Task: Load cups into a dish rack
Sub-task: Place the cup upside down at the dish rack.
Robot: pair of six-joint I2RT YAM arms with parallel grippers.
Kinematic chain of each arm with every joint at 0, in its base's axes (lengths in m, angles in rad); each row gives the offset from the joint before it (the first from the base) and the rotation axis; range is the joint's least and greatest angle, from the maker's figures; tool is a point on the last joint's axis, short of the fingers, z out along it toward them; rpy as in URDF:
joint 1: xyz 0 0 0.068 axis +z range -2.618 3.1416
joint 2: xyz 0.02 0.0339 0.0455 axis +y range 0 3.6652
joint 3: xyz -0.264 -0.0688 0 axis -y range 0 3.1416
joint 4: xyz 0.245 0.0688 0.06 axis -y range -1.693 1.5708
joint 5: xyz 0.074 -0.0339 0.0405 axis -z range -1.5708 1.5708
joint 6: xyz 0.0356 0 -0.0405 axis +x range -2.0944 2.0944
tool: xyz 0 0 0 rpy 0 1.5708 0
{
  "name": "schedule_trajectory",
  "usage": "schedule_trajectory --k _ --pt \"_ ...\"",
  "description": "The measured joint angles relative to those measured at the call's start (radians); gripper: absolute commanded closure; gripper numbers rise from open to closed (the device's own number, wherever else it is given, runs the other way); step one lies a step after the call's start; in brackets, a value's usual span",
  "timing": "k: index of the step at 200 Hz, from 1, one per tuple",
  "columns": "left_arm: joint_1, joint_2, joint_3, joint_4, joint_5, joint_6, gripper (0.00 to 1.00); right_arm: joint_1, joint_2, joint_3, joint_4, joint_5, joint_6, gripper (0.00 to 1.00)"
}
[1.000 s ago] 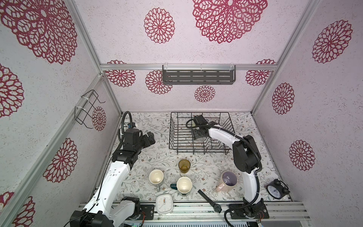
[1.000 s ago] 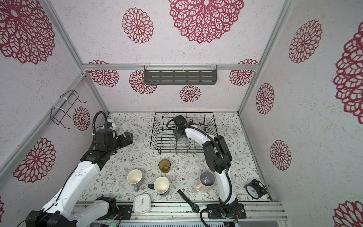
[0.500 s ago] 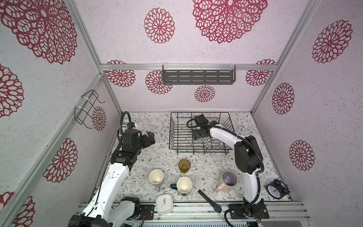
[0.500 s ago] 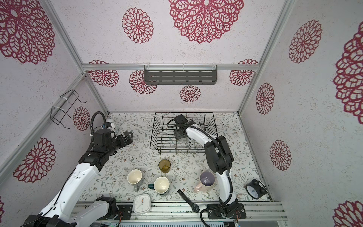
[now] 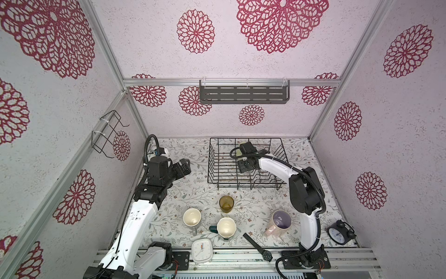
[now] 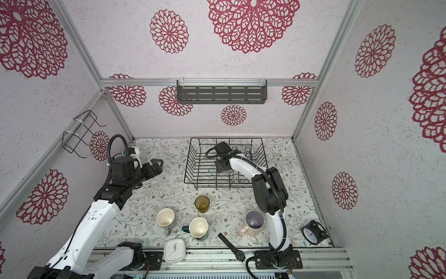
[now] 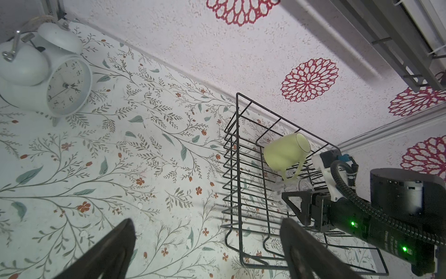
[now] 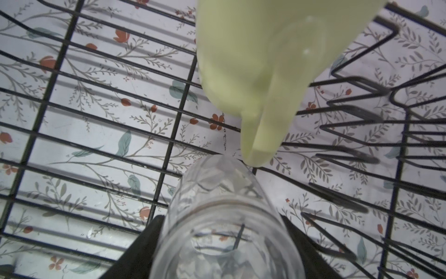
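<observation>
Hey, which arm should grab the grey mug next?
Left. The left fingers are open and empty, and the grey mug stands on that side of the table. The right fingers are down in the rack, either side of the clear glass.

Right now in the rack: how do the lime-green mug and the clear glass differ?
The lime-green mug is opaque; the clear glass is see-through. The mug has a handle; the glass has none. The mug stands free upside down; the glass is held in the right gripper. Shared: both are inside the dish rack, neither standing upright.
</observation>
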Motion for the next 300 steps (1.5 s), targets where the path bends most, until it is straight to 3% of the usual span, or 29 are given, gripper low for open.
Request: schedule_trajectory --k 87,157,208,228,232,236,300 --pt "0.008 -0.026 -0.011 0.001 0.005 -0.010 0.03 -0.021 0.034 0.068 -0.004 -0.039 0.000 0.33" --pt "0.013 -0.026 -0.020 0.001 0.010 -0.016 0.03 -0.021 0.063 0.080 -0.016 -0.040 -0.001 0.20" --pt "0.015 -0.025 -0.008 -0.045 0.078 -0.041 0.03 -0.021 0.056 0.080 -0.030 -0.056 0.000 0.18" --pt "0.014 -0.013 0.037 -0.122 0.095 -0.046 0.03 -0.021 0.027 0.073 -0.039 -0.056 0.000 0.15" --pt "0.014 -0.010 0.047 -0.136 0.100 -0.047 0.03 -0.021 0.018 0.070 -0.040 -0.056 0.000 0.08" --pt "0.014 -0.008 0.056 -0.147 0.101 -0.048 0.03 -0.021 0.008 0.066 -0.040 -0.056 0.001 0.06" --pt "-0.009 0.013 0.080 -0.309 0.166 -0.065 0.00 -0.021 -0.300 -0.109 0.038 -0.082 0.009 0.03"
